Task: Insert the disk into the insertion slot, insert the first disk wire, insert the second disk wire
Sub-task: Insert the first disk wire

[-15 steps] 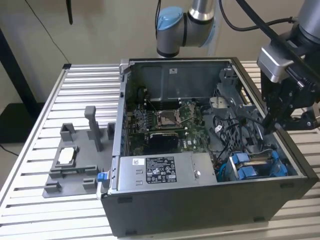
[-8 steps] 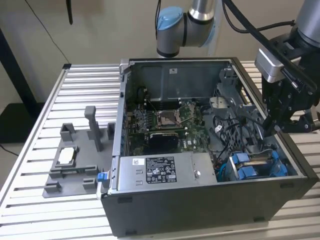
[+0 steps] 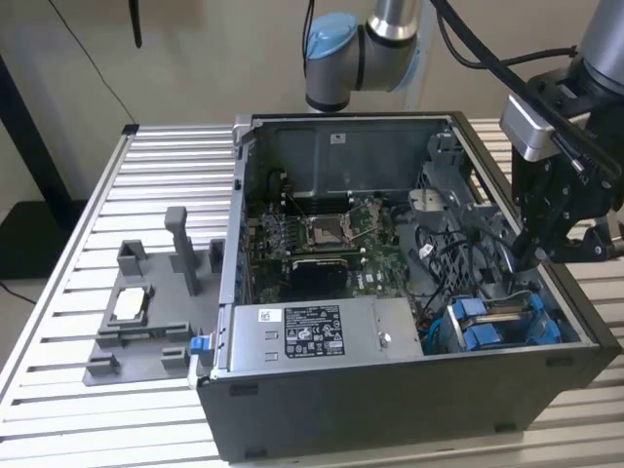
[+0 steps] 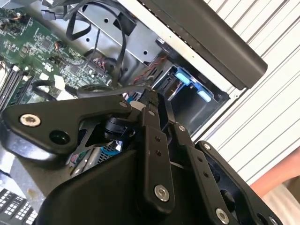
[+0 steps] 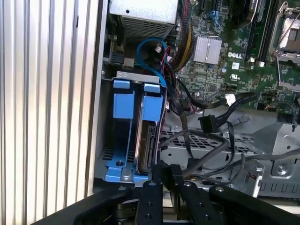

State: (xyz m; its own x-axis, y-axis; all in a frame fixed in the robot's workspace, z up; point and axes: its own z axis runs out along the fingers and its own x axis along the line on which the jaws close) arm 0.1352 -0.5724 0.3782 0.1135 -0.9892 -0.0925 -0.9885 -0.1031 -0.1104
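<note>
The disk stands on edge in its blue carrier inside the insertion slot, a grey metal cage with blue trim in the case's corner. My gripper hovers just over the disk's exposed connector edge, its black fingers pressed together, and I see nothing held between them. In the exterior view the gripper hangs over the cage at that view's right. Two black wire connectors lie loose on the metal bracket beside the cage, with black cables looping past my fingertips.
The open computer case holds a green motherboard and a grey labelled power-supply box. A grey plastic fixture sits on the slatted table at the exterior view's left. Case walls and tangled cables hem in the cage.
</note>
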